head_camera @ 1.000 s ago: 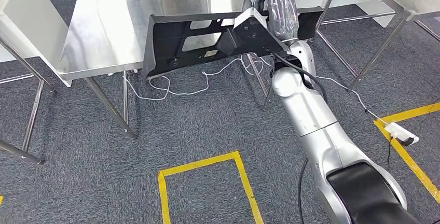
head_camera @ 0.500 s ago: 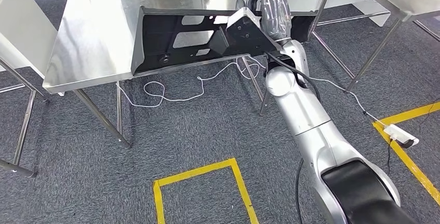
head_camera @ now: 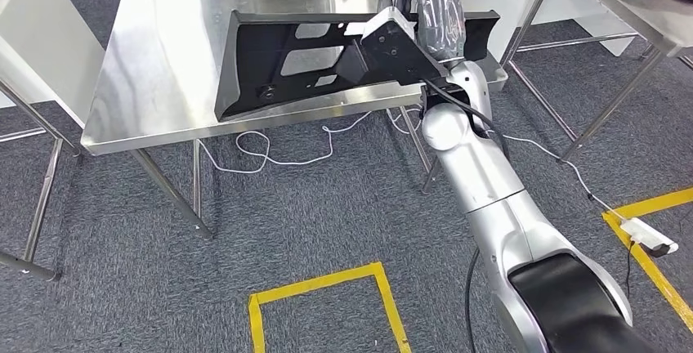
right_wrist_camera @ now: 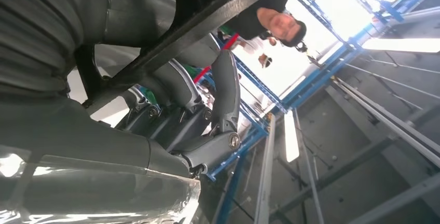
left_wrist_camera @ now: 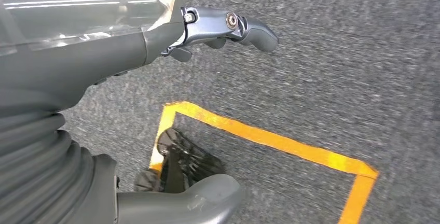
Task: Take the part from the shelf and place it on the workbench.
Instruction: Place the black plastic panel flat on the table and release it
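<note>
Right hand (head_camera: pixel 431 11) holds part (head_camera: pixel 310 59), seemingly above workbench (head_camera: pixel 163 51)

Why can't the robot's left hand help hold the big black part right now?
Probably it can't reach as things stand. The left hand hangs low over the carpet and a yellow floor line, holding nothing, while the black part sits up over the steel table in the right hand.

Part (head_camera: pixel 310 63) held over the table (head_camera: pixel 163 83), at its near right portion; right robot hand (head_camera: pixel 437 14) grips the part's right end. Cable (head_camera: pixel 278 153) on floor beneath the table.
</note>
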Robot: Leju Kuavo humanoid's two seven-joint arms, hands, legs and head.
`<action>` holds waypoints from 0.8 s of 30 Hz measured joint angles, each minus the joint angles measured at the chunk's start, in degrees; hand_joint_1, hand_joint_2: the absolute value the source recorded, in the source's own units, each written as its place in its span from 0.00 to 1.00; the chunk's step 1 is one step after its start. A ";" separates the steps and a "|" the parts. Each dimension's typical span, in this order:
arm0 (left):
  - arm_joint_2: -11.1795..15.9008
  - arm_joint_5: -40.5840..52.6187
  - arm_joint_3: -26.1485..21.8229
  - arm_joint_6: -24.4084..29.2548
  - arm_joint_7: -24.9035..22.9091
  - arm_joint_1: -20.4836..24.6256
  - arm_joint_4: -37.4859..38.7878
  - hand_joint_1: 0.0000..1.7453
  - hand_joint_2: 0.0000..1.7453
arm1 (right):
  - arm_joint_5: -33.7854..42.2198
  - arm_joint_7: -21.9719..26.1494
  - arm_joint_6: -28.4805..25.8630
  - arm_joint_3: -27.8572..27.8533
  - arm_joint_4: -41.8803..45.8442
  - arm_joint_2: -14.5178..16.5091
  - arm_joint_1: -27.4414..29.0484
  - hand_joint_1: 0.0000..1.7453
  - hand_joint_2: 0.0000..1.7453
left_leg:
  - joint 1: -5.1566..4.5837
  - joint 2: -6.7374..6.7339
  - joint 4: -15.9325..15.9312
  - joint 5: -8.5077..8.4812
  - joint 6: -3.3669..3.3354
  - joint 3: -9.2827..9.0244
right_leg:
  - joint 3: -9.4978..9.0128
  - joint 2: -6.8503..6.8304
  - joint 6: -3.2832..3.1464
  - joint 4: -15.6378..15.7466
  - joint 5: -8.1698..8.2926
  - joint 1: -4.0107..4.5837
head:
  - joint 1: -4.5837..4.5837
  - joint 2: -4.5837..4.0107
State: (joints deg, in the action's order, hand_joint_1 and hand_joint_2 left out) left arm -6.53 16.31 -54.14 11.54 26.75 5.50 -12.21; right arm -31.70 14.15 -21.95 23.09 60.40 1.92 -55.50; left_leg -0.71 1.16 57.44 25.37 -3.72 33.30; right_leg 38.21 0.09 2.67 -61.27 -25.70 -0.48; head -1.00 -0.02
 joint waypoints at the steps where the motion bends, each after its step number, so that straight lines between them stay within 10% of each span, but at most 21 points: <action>1: -0.03 0.00 0.00 -0.01 0.01 0.06 0.01 0.00 1.00 | -0.01 0.01 0.03 0.00 0.03 -0.08 -0.06 1.00 1.00 | -0.12 0.03 0.05 0.47 0.25 -0.33 | -0.92 0.00 -0.44 2.60 1.66 0.21 | -0.02 0.00; 6: 0.07 0.38 0.01 -0.10 0.02 0.15 -0.02 0.00 1.00 | 0.50 -0.06 0.15 -0.17 1.08 -0.85 -0.10 1.00 1.00 | 0.02 -0.18 2.90 1.56 1.64 0.31 | -3.30 0.04 -2.65 4.54 2.38 -0.37 | 0.08 0.00; 11: 0.11 0.61 0.00 -0.11 0.00 0.12 -0.01 0.00 1.00 | 0.79 -0.07 0.33 -0.21 1.58 -1.23 0.30 1.00 1.00 | 1.55 -0.86 15.77 5.41 3.75 9.68 | -5.51 0.16 -3.12 4.71 0.68 -0.72 | -0.08 0.00; 14: 0.19 0.61 0.00 -0.08 0.00 0.10 -0.01 0.00 1.00 | 0.82 -0.08 0.33 -0.21 1.70 -1.35 0.53 1.00 1.00 | 2.29 -1.11 8.35 -0.17 4.27 8.35 | -7.26 0.31 -2.44 4.73 -0.75 -1.02 | -0.07 0.00; 16: 0.22 0.62 0.01 -0.03 -0.02 0.14 -0.01 0.00 1.00 | 0.89 -0.11 0.38 -0.20 1.88 -1.38 0.32 1.00 1.00 | 2.24 -1.23 1.99 -3.46 3.97 5.93 | -8.12 0.38 -1.67 4.74 -1.65 -0.97 | -0.11 0.00; 20: 0.17 0.61 0.00 0.02 -0.05 0.21 -0.01 0.00 1.00 | 1.11 -0.44 0.50 -0.20 2.56 -1.62 0.26 1.00 1.00 | 1.63 -1.08 0.03 -3.33 1.80 4.22 | -8.88 0.43 -0.06 4.38 -2.47 -0.41 | -0.01 0.00; 24: 0.15 0.67 0.00 0.00 -0.04 0.26 -0.01 0.00 1.00 | 1.28 -0.70 0.50 -0.22 3.11 -2.24 0.51 1.00 1.00 | 1.27 -0.84 -0.25 -2.60 0.25 2.91 | -2.22 0.32 -0.28 -6.38 -5.44 -0.41 | 0.15 0.00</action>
State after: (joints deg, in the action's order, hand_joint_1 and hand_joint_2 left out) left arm -6.38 16.97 -54.14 11.54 26.71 5.76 -12.21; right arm -30.42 13.45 -21.45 22.87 63.51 -0.32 -54.99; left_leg 0.55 0.31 57.20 22.76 -3.48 36.22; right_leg 35.98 0.41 2.39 -67.65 -31.14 -0.89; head -0.85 -0.02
